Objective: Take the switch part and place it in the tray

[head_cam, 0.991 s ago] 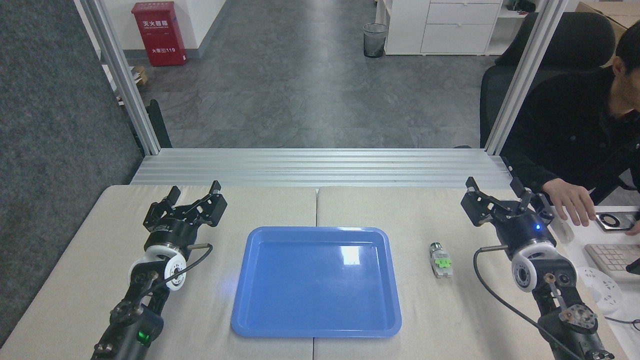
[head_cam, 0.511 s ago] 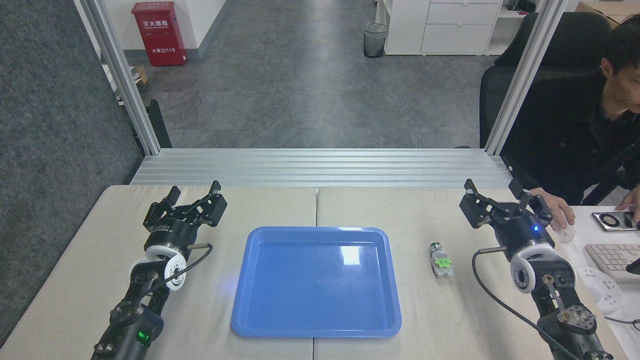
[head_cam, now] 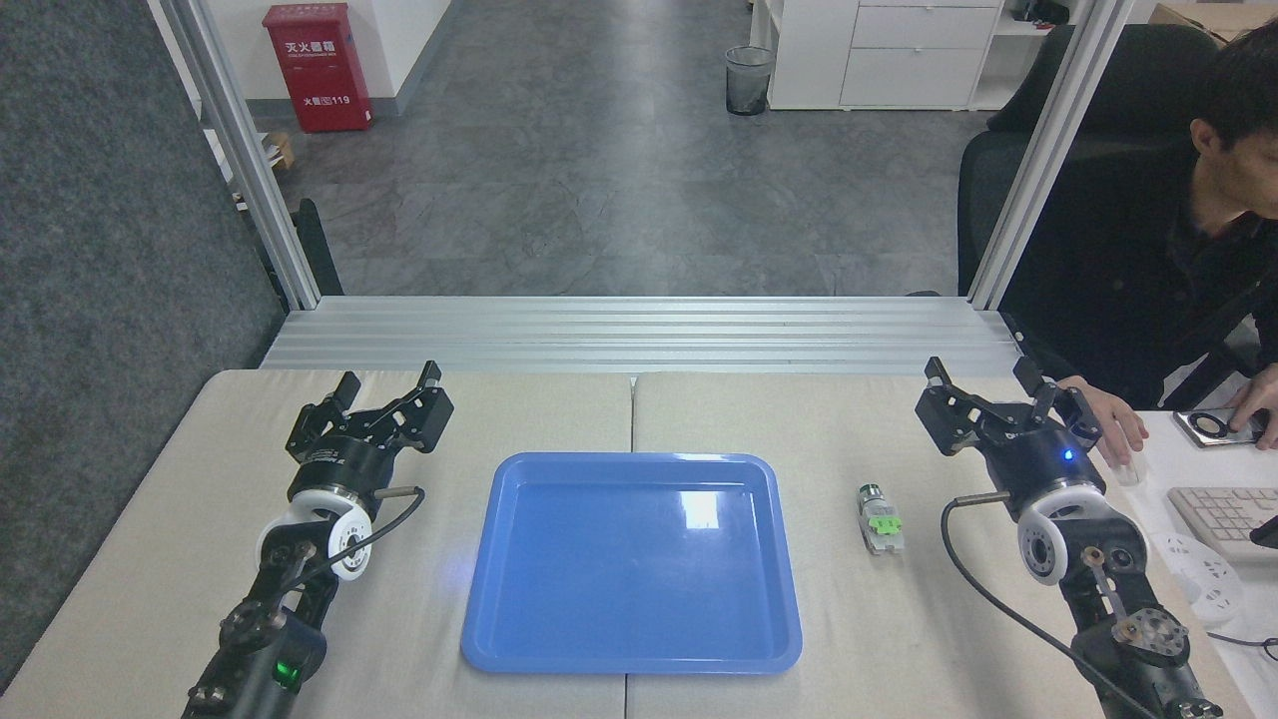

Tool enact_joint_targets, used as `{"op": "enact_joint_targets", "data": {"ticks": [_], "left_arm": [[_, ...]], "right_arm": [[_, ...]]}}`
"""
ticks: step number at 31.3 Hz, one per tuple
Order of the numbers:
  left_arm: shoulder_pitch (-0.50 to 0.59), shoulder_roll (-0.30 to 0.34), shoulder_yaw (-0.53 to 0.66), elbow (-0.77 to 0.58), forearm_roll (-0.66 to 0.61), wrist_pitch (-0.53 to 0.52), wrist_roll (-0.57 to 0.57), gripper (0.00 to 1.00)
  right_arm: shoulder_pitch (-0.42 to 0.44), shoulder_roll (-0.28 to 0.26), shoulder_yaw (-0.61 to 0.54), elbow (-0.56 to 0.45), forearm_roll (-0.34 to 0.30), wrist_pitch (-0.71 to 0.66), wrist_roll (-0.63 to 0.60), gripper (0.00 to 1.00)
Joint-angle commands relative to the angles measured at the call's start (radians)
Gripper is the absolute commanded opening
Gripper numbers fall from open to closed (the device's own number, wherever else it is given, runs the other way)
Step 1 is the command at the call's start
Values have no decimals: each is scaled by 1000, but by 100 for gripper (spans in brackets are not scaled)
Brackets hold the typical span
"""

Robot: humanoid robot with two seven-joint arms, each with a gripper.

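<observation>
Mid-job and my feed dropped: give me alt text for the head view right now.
The switch part lies on the table just right of the blue tray, untouched, between the tray and the right gripper. Both the right and the left gripper are open and hold nothing. A person sits at far right, one hand close behind the right gripper.

Grey stone-patterned floor (head_cam: 579, 180), red cabinet (head_cam: 318, 65), wire bin (head_cam: 748, 80), white drawers (head_cam: 904, 50), black chair (head_cam: 1128, 100).
</observation>
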State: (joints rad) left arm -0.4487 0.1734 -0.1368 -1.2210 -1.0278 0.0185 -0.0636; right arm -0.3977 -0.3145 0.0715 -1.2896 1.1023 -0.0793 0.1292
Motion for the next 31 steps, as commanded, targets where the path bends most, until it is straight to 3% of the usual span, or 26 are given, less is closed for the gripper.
{"op": "enact_joint_targets", "data": {"ticks": [1,31], "left_arm": [[-1,0,-1,0,0,0,1,100],[-1,0,0,0,0,0,1,100]], "right_arm": [[-1,12,19,1,2,9,0,100],[5,0,24,12,4,9,1,100]]}}
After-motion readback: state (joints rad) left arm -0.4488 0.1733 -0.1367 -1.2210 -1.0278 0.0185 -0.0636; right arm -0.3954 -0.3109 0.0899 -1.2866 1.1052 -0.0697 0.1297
